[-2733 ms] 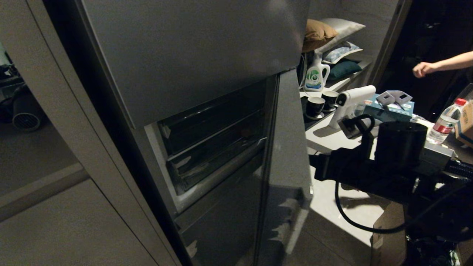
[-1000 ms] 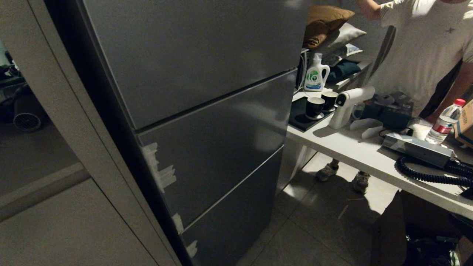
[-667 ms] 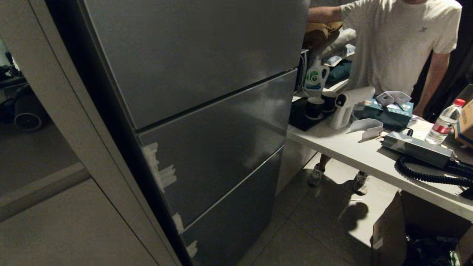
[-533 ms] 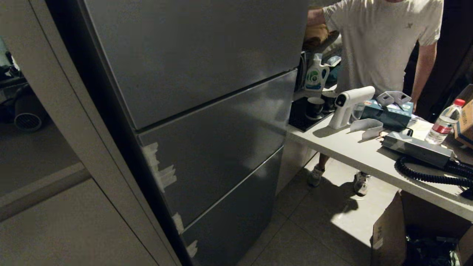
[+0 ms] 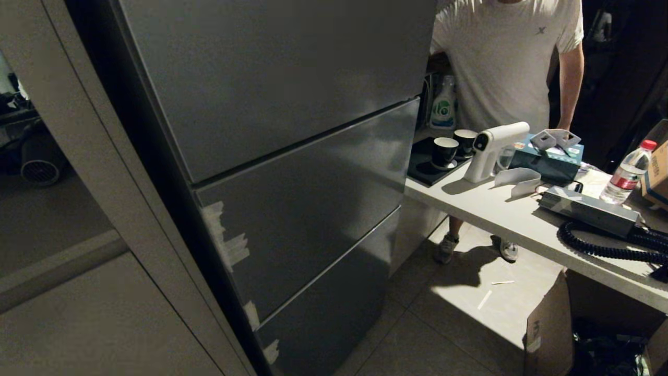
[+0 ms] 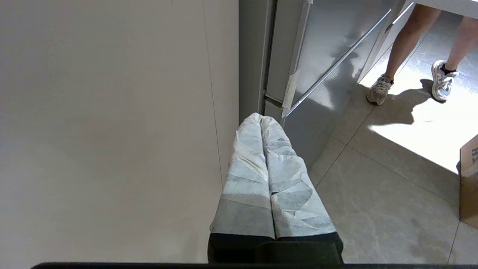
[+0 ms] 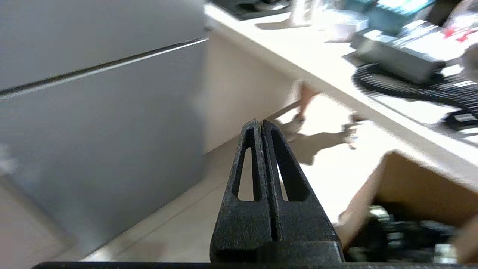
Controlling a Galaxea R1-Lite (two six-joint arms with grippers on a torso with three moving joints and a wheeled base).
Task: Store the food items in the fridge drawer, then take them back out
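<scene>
Since earlier, fridge door (image 5: 313, 209) shut; right gripper (image 7: 261, 125) left head view. Both grippers, left gripper (image 6: 261, 118) included, pinched empty; park them low, six o'clock.

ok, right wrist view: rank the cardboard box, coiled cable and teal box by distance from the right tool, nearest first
1. cardboard box: on the floor just past the shut right tool, below the table edge.
2. coiled cable: up on the table, near its front edge.
3. teal box: farthest, towards the back of the table.
</scene>
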